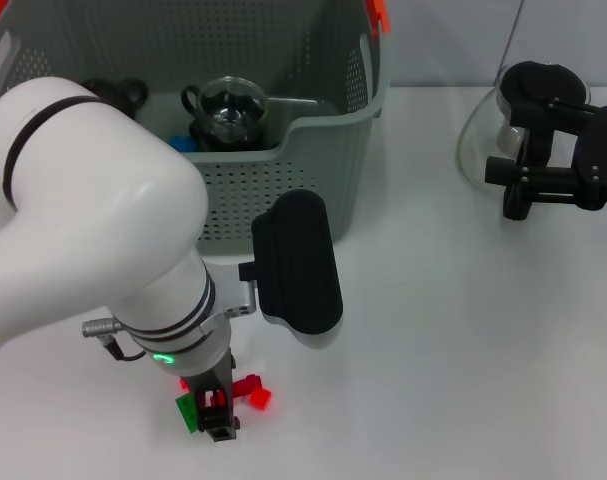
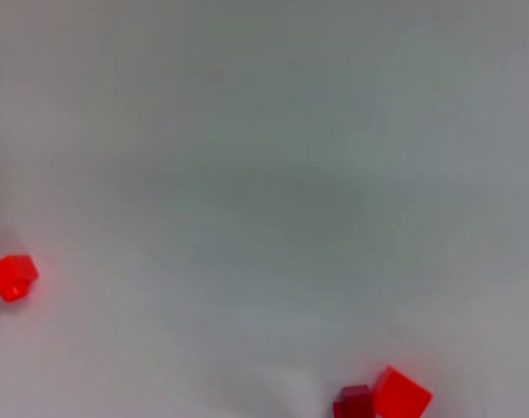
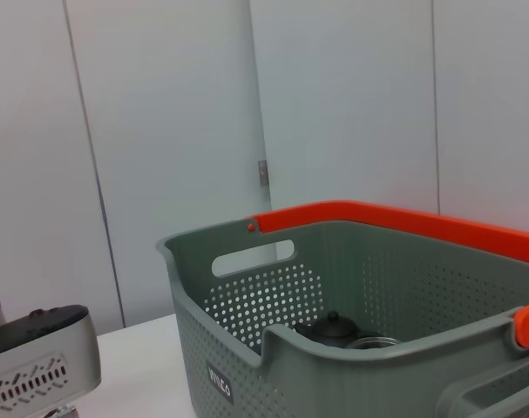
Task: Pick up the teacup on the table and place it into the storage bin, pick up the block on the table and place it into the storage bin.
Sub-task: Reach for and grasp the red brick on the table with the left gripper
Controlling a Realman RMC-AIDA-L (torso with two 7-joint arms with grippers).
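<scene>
Red blocks (image 1: pixel 251 390) and a green block (image 1: pixel 187 412) lie on the white table near its front edge. My left gripper (image 1: pixel 219 418) is down among them, with red showing at its tip. In the left wrist view three red blocks (image 2: pixel 10 277) (image 2: pixel 395 396) rest on the table. The grey perforated storage bin (image 1: pixel 283 175) (image 3: pixel 247 366) stands behind, with orange-red handles. Inside it lies a glass teacup (image 1: pixel 228 108) with a dark handle. My right gripper (image 1: pixel 511 190) hangs at the far right, open and holding nothing.
A clear glass vessel (image 1: pixel 475 135) stands on the table under the right gripper. A dark object (image 1: pixel 123 92) and a small dark lidded pot (image 3: pixel 332 326) also lie in the bin. My left arm's black-and-white wrist housing (image 1: pixel 295 268) hangs in front of the bin.
</scene>
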